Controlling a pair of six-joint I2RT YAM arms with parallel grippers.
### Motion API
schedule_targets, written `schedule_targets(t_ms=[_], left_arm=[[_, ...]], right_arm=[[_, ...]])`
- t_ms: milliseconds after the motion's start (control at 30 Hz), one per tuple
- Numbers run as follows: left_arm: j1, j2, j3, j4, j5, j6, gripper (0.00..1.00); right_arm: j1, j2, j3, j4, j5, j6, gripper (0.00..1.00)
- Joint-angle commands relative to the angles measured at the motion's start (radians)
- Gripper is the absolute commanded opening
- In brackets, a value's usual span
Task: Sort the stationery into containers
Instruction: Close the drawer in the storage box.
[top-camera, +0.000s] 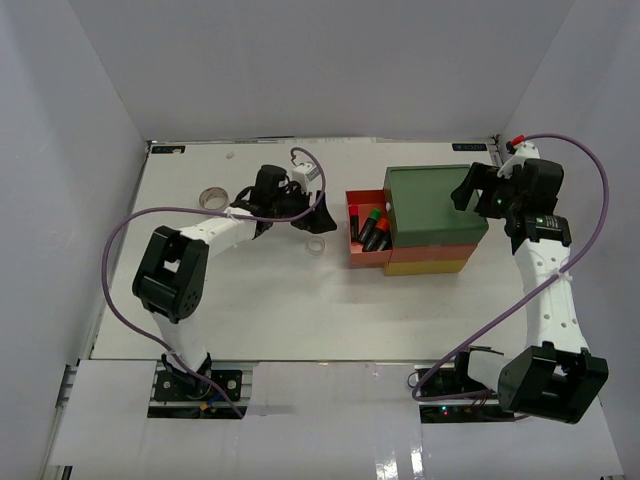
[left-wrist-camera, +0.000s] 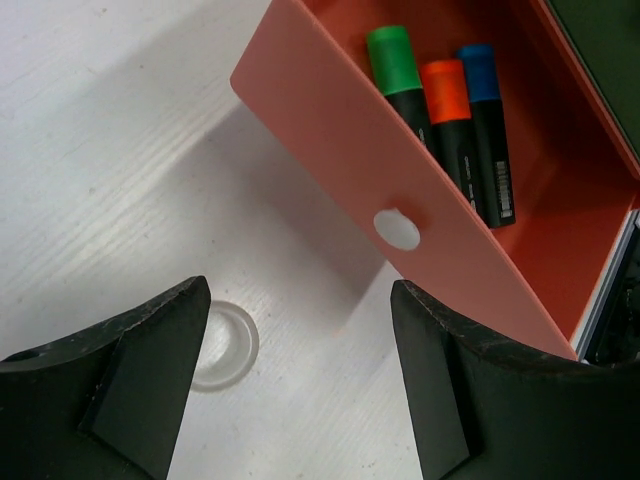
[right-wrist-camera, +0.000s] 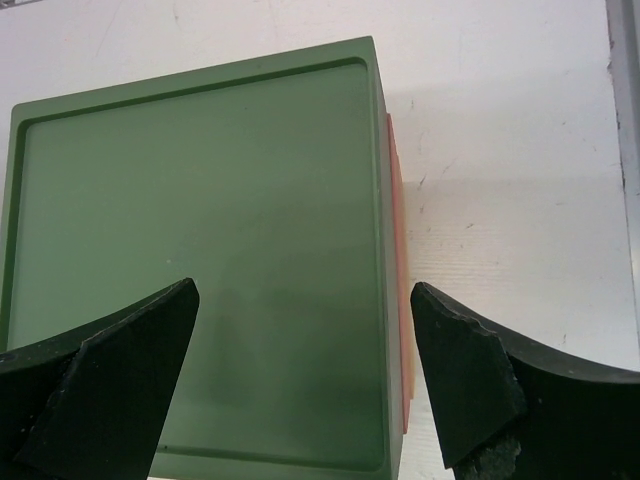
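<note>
The containers are a stack of drawer trays with a dark green top (top-camera: 435, 203), a yellow bottom (top-camera: 425, 266) and an orange-red middle drawer (top-camera: 357, 250) pulled out to the left. In that drawer (left-wrist-camera: 330, 110) lie green (left-wrist-camera: 400, 70), orange (left-wrist-camera: 452, 110) and blue (left-wrist-camera: 490, 120) capped highlighters. A white tape roll (top-camera: 316, 245) (left-wrist-camera: 225, 345) lies flat on the table left of the drawer. A grey tape roll (top-camera: 212, 198) lies further left. My left gripper (top-camera: 288, 208) (left-wrist-camera: 300, 370) hangs open above the table between white roll and drawer, holding nothing. My right gripper (top-camera: 470, 190) (right-wrist-camera: 300, 370) is open over the green top's (right-wrist-camera: 200, 220) right edge.
White walls enclose the white table (top-camera: 250, 300) on three sides. Purple cables loop from both arms over the table. The left arm's elbow (top-camera: 170, 270) sits near the table's left front. The drawer front has a small white knob (left-wrist-camera: 397, 229).
</note>
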Motion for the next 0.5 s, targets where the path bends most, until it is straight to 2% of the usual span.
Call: schedule_targets(t_ms=[0, 467], left_arm=[[-0.022, 0.015, 0.084, 0.063, 0.052, 0.049, 0.83], [-0.134, 0.184, 0.248, 0.095, 0.042, 0.085, 0.84]], right_arm=[[-0.012, 0.015, 0.007, 0.022, -0.057, 0.025, 0.93], [-0.012, 0.014, -0.038, 0.052, -0.119, 0.067, 0.93]])
